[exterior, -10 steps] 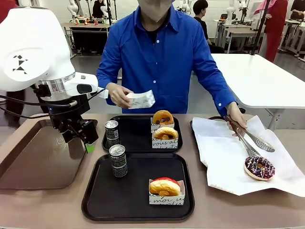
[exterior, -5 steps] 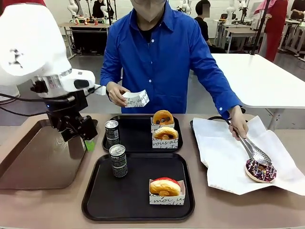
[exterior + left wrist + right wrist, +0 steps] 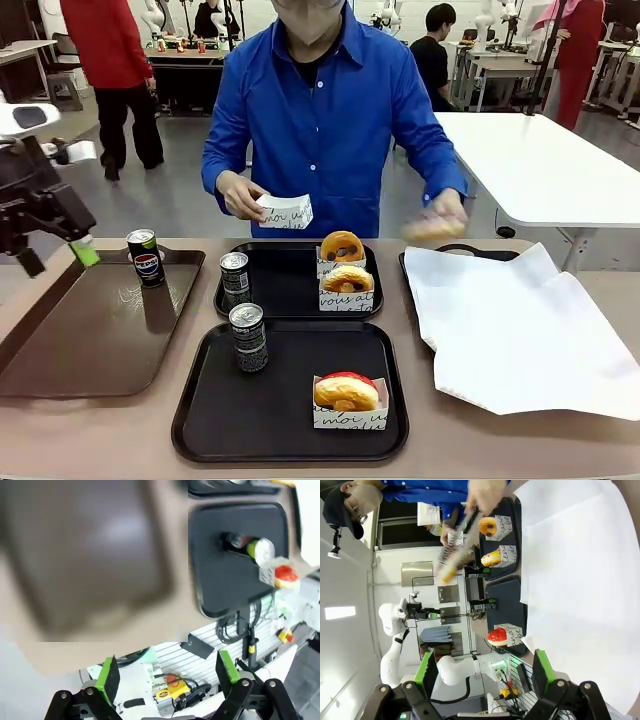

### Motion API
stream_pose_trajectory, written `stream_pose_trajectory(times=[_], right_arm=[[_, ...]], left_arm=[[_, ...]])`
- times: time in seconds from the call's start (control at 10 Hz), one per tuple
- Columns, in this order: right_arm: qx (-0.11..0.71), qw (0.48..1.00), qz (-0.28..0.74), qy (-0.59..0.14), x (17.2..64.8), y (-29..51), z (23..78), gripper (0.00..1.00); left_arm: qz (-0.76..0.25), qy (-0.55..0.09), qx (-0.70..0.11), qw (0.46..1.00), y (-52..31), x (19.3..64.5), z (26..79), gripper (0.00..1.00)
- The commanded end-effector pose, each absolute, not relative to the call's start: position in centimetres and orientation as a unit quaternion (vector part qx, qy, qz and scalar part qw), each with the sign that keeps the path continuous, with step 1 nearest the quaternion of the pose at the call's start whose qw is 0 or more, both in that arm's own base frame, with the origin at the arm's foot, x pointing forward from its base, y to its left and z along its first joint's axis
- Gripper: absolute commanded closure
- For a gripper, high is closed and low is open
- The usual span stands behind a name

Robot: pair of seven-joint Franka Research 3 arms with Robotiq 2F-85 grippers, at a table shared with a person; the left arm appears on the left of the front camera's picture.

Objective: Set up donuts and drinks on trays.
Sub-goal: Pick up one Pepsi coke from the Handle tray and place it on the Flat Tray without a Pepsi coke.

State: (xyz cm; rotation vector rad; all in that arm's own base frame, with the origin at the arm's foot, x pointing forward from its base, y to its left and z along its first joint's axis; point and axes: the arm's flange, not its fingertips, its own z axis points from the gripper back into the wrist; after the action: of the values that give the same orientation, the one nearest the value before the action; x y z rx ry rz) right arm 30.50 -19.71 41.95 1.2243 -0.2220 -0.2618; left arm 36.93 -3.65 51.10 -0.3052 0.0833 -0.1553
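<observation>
Two black trays lie mid-table. The far tray [image 3: 285,292] holds a can [image 3: 235,275] and two sleeved donuts [image 3: 343,247]. On the near tray [image 3: 265,405] stand a can [image 3: 248,337] and a red-iced donut [image 3: 346,392] in its sleeve. A third, dark can [image 3: 146,257] stands on the brown tray [image 3: 90,340]. My left gripper [image 3: 58,257] hangs open at the far left, above that tray's edge. In the left wrist view the left gripper [image 3: 167,675] is open and empty. My right gripper [image 3: 483,672] is also open and empty.
The person holds a paper sleeve [image 3: 287,211] in one hand. The other hand [image 3: 437,222] is blurred in motion with something pale in it, above the white paper [image 3: 510,330] at the right. Tongs [image 3: 456,557] with a donut show blurred in the right wrist view.
My left arm has pulled back to the left, uncovering the dark can on the brown tray. The person has lifted the chocolate donut off the white paper with tongs.
</observation>
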Motion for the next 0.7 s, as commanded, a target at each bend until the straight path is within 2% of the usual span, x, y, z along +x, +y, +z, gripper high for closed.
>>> stream_pose_trajectory(times=[0.0,0.1,0.2,0.3,0.4,0.5,0.6], right_arm=[[0.576,0.801,-0.122,-0.107,30.6,-19.7,41.9,0.0],[0.576,0.801,-0.122,-0.107,30.6,-19.7,41.9,0.0],[0.576,0.801,-0.122,-0.107,30.6,-19.7,41.9,0.0],[0.576,0.801,-0.122,-0.107,30.6,-19.7,41.9,0.0],[0.576,0.801,-0.122,-0.107,30.6,-19.7,41.9,0.0],[0.576,0.801,-0.122,-0.107,30.6,-19.7,41.9,0.0],[0.576,0.801,-0.122,-0.107,30.6,-19.7,41.9,0.0]], left_arm=[[-0.05,-0.009,-0.147,0.988,-2.6,38.4,49.9,0.0],[-0.044,-0.074,-0.145,0.986,-3.0,38.4,49.4,0.0],[-0.056,0.024,-0.149,0.987,-2.1,37.8,50.7,0.0],[-0.056,0.024,-0.149,0.987,-2.1,37.8,50.7,0.0],[-0.041,-0.016,-0.148,0.988,-1.6,38.7,50.3,0.0],[-0.029,0.022,-0.329,0.944,-0.4,40.1,50.9,0.0],[-0.028,0.046,-0.461,0.886,1.5,41.2,50.4,0.0]])
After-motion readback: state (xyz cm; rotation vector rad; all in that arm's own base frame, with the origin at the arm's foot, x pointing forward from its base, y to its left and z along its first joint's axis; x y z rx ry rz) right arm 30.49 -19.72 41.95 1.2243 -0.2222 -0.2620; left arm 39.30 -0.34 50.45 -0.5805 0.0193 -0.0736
